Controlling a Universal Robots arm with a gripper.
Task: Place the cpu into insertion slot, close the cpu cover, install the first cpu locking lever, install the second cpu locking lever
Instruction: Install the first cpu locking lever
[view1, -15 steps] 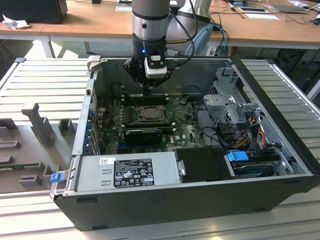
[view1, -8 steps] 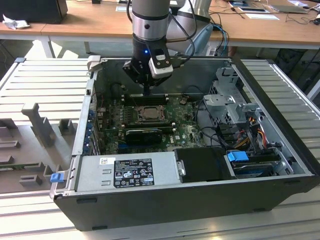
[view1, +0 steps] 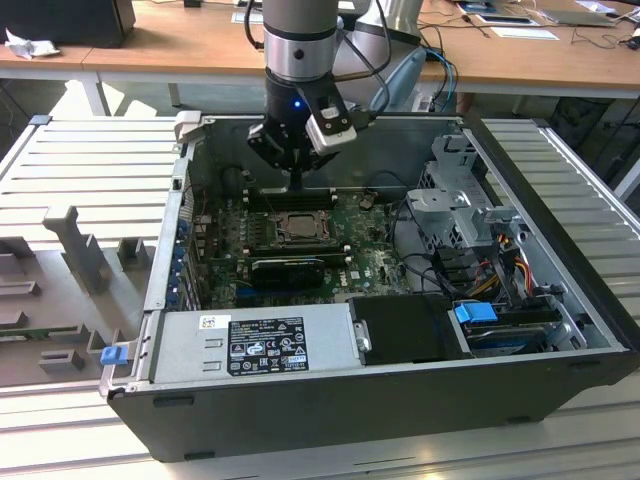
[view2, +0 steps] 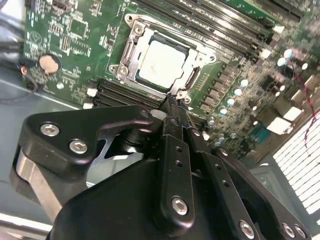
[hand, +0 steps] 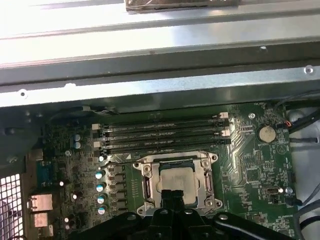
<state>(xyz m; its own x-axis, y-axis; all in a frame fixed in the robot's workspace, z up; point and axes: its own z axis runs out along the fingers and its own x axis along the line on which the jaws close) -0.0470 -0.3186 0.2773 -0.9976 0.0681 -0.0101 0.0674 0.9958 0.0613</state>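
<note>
In the exterior view, my black gripper (view1: 297, 183) hangs in the upper middle of the frame, inside the big open grey metal computer case (view1: 560, 250). It sits just above the insertion slot (view1: 275, 228), the square dark socket with a silvery rim on the green circuit board (view1: 365, 250).

In the second wrist view, the cpu (view2: 162, 62), a small flat square chip with a dull silver top, lies in the slot. The cpu cover (view2: 200, 57), a thin silver metal frame with a square hole, lies flat around it. The gripper's fingers (view2: 175, 150) are pressed together with nothing between them, and their tip is at the frame's edge.

In the first wrist view, the closed fingertips (hand: 165, 196) are at the near edge of the chip. Long black memory bars (hand: 165, 135) lie just past the slot.
</note>
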